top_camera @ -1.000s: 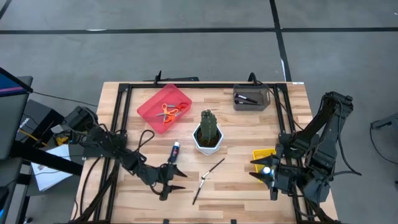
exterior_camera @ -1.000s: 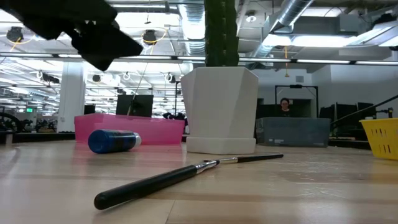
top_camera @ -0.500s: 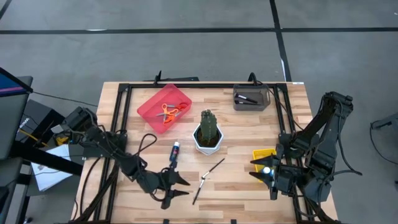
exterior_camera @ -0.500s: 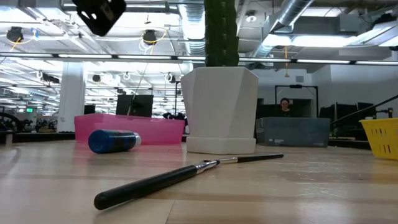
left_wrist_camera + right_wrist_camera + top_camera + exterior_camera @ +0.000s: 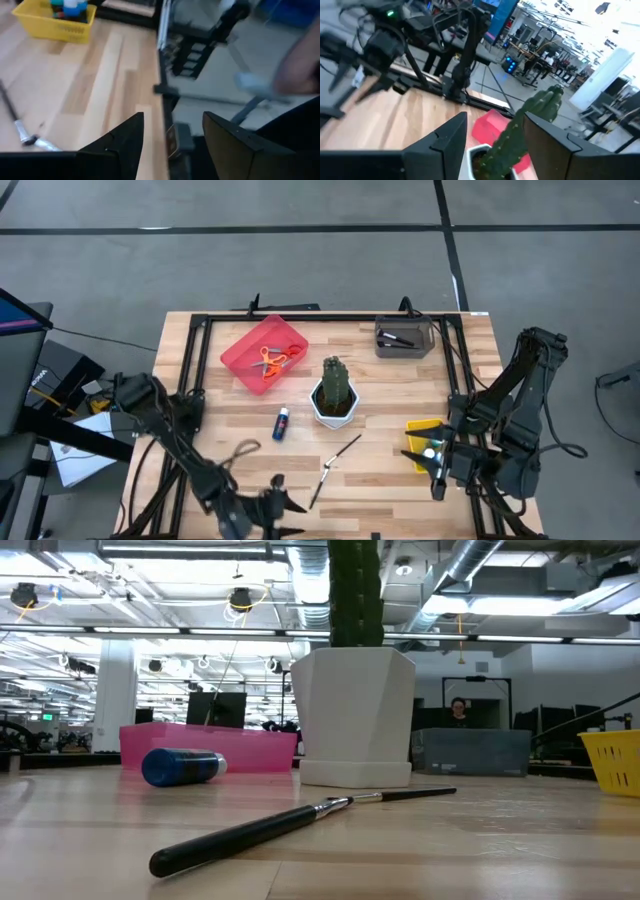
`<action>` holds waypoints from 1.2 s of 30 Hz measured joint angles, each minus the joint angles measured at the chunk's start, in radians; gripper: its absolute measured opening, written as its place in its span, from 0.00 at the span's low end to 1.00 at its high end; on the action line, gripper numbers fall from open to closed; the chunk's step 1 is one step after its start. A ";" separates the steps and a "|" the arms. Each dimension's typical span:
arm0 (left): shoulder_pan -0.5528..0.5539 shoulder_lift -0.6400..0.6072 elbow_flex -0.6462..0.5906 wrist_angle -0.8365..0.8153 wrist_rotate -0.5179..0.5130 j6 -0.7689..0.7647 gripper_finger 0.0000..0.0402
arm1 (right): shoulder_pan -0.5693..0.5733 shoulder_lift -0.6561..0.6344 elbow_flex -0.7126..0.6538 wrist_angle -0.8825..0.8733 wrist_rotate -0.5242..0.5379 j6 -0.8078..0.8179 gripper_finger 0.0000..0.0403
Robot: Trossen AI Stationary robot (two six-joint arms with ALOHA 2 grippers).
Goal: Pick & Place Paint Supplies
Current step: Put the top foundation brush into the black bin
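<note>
A blue paint bottle [image 5: 282, 423] with a white cap lies on its side on the table, also in the low view [image 5: 180, 766]. A dark-handled paintbrush [image 5: 333, 469] lies flat near the table's near edge [image 5: 300, 821]. Orange scissors [image 5: 270, 361] lie in the red tray [image 5: 250, 345]. My left gripper [image 5: 283, 502] hovers open at the near edge, left of the brush, touching nothing [image 5: 172, 145]. My right gripper [image 5: 408, 450] is open beside the yellow basket [image 5: 424, 428], which holds paint bottles [image 5: 75, 6]. Its wrist view [image 5: 495, 145] faces the cactus.
A green cactus in a white pot [image 5: 334, 392] stands mid-table between the two arms. A grey bin [image 5: 403, 339] with brushes sits near the far edge. Black rails [image 5: 190, 380] frame the tabletop. A person [image 5: 457, 710] sits far behind the table.
My left gripper has drawn back from beside the blue bottle toward the table's near edge, staying open. It has left the low view, rising out of the picture's top. The bottle and the paintbrush have stayed where they were.
</note>
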 joint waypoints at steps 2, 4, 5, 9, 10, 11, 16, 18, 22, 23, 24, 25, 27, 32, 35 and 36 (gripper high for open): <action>-0.015 0.047 0.099 -0.127 -0.034 -0.004 0.49 | 0.004 0.000 0.000 0.015 0.000 0.030 0.46; -0.022 0.089 0.195 -0.227 -0.067 -0.006 0.49 | 0.004 0.000 0.000 0.027 -0.001 0.067 0.46; -0.027 0.104 0.240 -0.272 -0.085 -0.007 0.49 | 0.004 0.000 0.000 0.028 -0.001 0.084 0.46; -0.023 0.154 0.384 -0.476 -0.138 -0.052 0.49 | 0.003 0.000 0.000 0.026 0.000 0.131 0.46; -0.018 0.168 0.405 -0.537 -0.144 -0.067 0.49 | 0.004 0.000 0.000 0.026 -0.001 0.140 0.46; -0.011 0.180 0.417 -0.592 -0.149 -0.092 0.49 | 0.004 0.000 0.000 0.026 -0.001 0.149 0.46; 0.041 0.221 0.420 -0.786 -0.170 -0.214 0.49 | 0.012 0.000 0.000 0.026 -0.001 0.171 0.46; 0.060 0.243 0.420 -0.821 -0.169 -0.212 0.49 | 0.012 0.000 0.000 0.021 -0.001 0.171 0.46; 0.080 0.266 0.372 -0.780 -0.159 -0.134 0.47 | 0.012 0.000 0.000 0.005 -0.001 0.172 0.46; 0.082 0.271 0.357 -0.770 -0.157 -0.106 0.46 | 0.012 0.000 0.000 0.000 -0.001 0.172 0.46; 0.085 0.277 0.344 -0.768 -0.157 -0.082 0.45 | 0.012 0.000 0.000 -0.006 -0.001 0.172 0.46; 0.085 0.283 0.331 -0.750 -0.156 -0.057 0.44 | 0.012 0.000 0.000 -0.011 0.000 0.174 0.46; 0.088 0.288 0.304 -0.722 -0.153 -0.013 0.42 | 0.012 0.000 0.000 -0.011 0.000 0.173 0.46; 0.117 0.287 0.234 -0.596 -0.154 0.021 0.37 | 0.006 0.000 0.000 -0.009 0.000 0.152 0.46; 0.140 0.287 0.196 -0.506 -0.156 0.023 0.34 | 0.001 0.000 0.000 -0.007 0.001 0.144 0.46; 0.148 0.286 0.182 -0.487 -0.159 0.022 0.33 | 0.001 0.000 0.000 -0.007 0.000 0.144 0.46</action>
